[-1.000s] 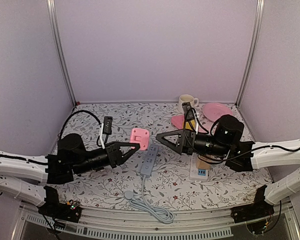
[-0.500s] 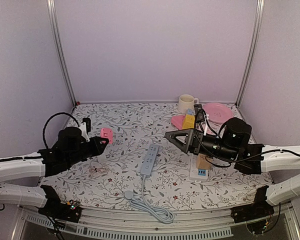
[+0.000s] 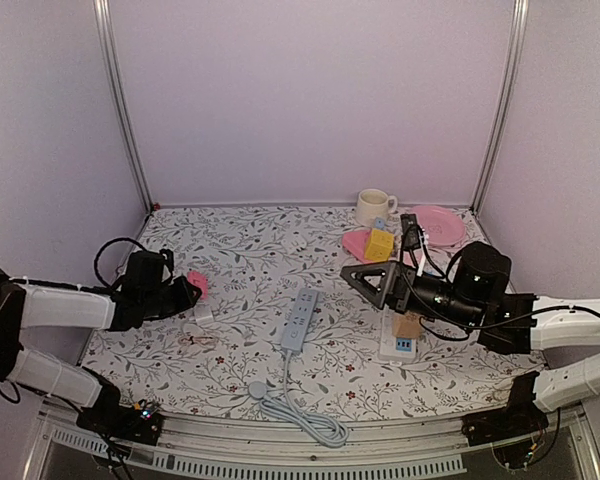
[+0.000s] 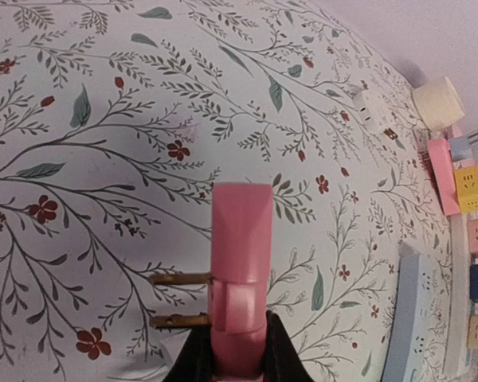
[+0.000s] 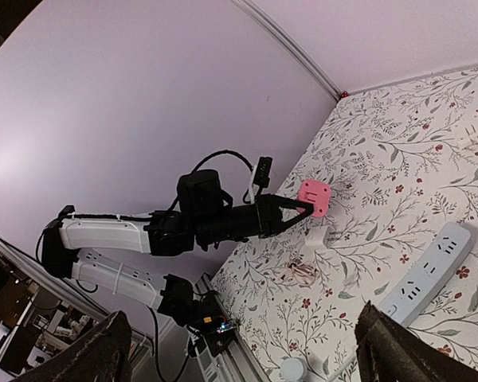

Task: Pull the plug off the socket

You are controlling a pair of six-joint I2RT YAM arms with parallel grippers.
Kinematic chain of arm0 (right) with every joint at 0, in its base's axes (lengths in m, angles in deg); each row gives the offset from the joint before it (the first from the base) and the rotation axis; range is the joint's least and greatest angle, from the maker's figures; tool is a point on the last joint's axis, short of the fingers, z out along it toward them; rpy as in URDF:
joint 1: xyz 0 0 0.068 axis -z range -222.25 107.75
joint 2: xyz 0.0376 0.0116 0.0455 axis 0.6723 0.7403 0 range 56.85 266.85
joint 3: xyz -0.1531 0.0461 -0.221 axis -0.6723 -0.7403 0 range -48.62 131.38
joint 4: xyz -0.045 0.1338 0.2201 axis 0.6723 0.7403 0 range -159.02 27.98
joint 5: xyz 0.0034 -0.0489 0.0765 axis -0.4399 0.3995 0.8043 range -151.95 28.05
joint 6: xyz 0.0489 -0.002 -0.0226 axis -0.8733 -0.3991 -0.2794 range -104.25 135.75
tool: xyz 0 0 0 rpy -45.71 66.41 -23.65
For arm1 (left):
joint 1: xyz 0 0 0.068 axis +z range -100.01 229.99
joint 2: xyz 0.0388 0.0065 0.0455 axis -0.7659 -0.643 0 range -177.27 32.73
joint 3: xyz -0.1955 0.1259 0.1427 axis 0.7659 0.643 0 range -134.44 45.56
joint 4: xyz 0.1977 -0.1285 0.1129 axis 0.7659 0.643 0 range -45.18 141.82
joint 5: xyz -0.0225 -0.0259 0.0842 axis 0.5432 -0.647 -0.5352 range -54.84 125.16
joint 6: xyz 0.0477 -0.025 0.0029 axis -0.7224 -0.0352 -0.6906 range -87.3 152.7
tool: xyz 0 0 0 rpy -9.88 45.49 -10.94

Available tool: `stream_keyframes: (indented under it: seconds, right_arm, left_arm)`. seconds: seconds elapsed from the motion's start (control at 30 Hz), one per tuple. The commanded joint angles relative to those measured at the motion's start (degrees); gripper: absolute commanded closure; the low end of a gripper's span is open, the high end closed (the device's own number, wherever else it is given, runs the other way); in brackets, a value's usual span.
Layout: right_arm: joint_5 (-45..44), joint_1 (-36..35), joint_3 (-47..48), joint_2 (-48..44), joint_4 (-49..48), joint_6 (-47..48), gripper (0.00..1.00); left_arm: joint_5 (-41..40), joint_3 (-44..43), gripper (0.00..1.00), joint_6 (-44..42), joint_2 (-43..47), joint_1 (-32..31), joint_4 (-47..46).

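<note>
The pink plug (image 3: pixel 197 285) is off the grey-blue power strip (image 3: pixel 300 320) and sits in my left gripper (image 3: pixel 191 289) at the table's left side, low over the surface. In the left wrist view my left gripper (image 4: pixel 239 362) is shut on the plug's (image 4: pixel 239 263) lower end, and its two brass prongs (image 4: pixel 179 298) point left. The strip (image 4: pixel 410 318) lies far right there. My right gripper (image 3: pixel 362 278) is open and empty, to the right of the strip. In the right wrist view its fingers (image 5: pixel 88 350) spread wide, with the plug (image 5: pixel 313 197) and strip (image 5: pixel 426 267) far beyond.
A small white adaptor (image 3: pixel 202 314) and a coiled wire (image 3: pixel 198 340) lie near my left gripper. The strip's cable (image 3: pixel 300 415) coils at the front edge. A white socket bar with coloured cubes (image 3: pixel 400 342), a yellow cube (image 3: pixel 380 244), a cup (image 3: pixel 374 206) and a pink plate (image 3: pixel 437 224) are at back right.
My left gripper has carried the pink plug from above the strip to the left and down near the table. My right arm has drawn back a little to the right.
</note>
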Motion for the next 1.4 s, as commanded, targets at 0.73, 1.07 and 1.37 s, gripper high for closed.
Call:
stream_keyframes:
  seconds: [0.73,1.07,1.37]
  right_arm:
    - [-16.35,0.02,0.05,-5.31,16.01,0.26,0.01]
    - [-20.87,3.42,-0.75,-6.67,24.01,0.07,0.01]
    - [-12.58,15.98,-7.27,-11.67,24.84,-1.95,0.01]
  left_arm:
    - [10.66,3.64,0.17,-2.19,0.47,5.09,-4.41]
    - [4.82,0.45,0.07,-3.59,13.24,-1.87,5.82]
    - [0.85,-1.21,0.07,-0.92,18.64,-13.37,8.13]
